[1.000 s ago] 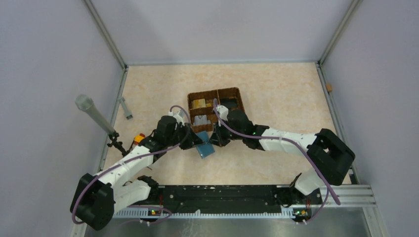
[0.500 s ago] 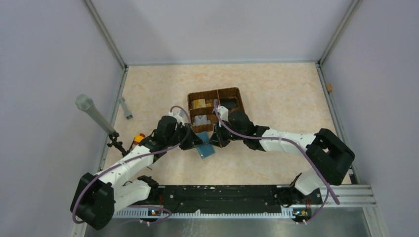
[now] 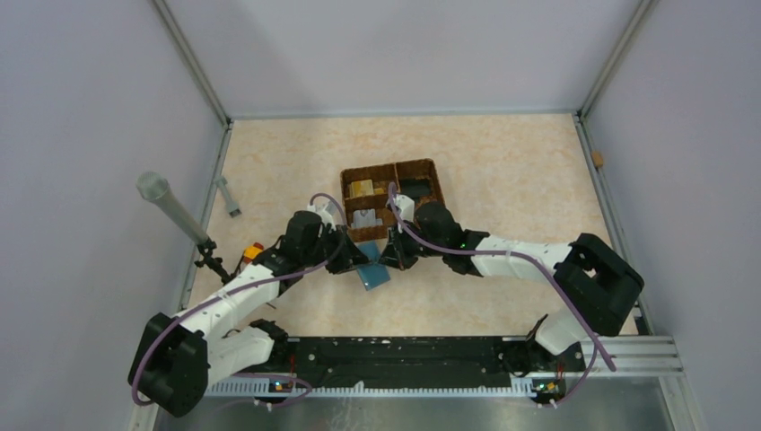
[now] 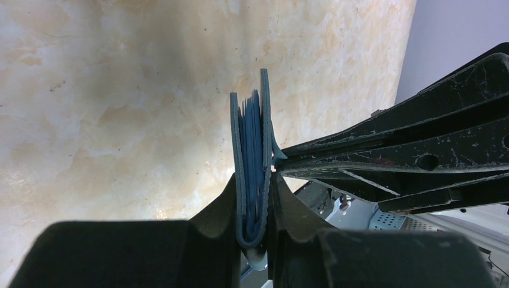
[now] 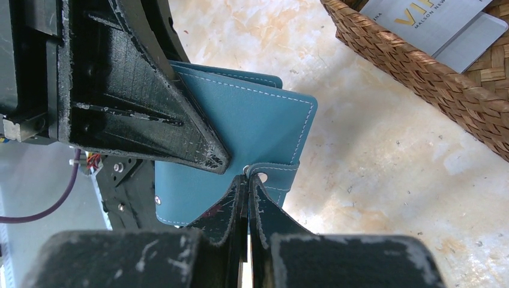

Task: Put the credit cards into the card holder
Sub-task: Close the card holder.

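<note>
Card holder (image 3: 374, 272) is what I have both arms on, just in front of the near edge of the brown wicker basket (image 3: 437, 180), close to the middle of the table (image 3: 502, 162). From the left wrist camera I see it edge-on, folded, with its blue inner leaves packed between the teal covers. The left fingers (image 3: 356, 259) are closed hard on its folded spine, one on each cover. From the right wrist camera the teal face shows its white stitching, with a short strap coming round the edge. The right fingers (image 5: 248, 182) are pinched almost fully together on the tip of that strap, right beside its little metal stud. The two sets of fingers meet nearly tip to tip across the holder. I cannot tell whether its lower corner touches the table or hangs just above it. The credit cards (image 3: 363, 189) are in the basket: a gold one in the far left compartment and a white-grey one (image 3: 364, 218) in the compartment nearer to me. The right wrist view catches white-grey cards (image 5: 433, 25) lying against the weave. Off to the left stands a grey cylinder on a small black stand (image 3: 168, 204), and a yellow-and-red toy block (image 3: 253, 252) sits beside the left arm.
</note>
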You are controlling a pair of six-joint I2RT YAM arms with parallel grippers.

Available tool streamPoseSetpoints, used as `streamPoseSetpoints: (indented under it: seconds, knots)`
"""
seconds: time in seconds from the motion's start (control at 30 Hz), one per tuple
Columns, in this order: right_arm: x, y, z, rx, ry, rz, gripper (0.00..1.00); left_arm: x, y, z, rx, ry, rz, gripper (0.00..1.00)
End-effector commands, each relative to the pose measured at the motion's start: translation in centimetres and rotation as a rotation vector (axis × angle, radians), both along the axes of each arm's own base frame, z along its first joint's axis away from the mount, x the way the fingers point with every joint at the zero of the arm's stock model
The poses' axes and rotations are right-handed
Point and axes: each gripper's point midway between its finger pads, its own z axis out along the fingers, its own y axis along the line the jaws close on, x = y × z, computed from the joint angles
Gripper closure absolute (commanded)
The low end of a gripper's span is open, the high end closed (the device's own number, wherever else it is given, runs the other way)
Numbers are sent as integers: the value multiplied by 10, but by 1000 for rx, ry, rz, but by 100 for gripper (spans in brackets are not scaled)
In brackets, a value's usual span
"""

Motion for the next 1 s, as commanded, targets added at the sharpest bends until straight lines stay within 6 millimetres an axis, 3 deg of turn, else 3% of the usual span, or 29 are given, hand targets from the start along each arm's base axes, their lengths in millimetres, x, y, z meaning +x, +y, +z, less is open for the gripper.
streamPoseSetpoints:
  seconds: [0.0,0.67,0.97]
  knots:
    - [-12,24,36,157,-35,120,100,12,-5,11,-24,-72,-1,100]
    - [-28,34,31,197,24,224,100,13,-8,8,-30,-75,-17,100]
    - [-30,37,17,187,63,238,100,13,-8,2,-21,-60,-18,100]
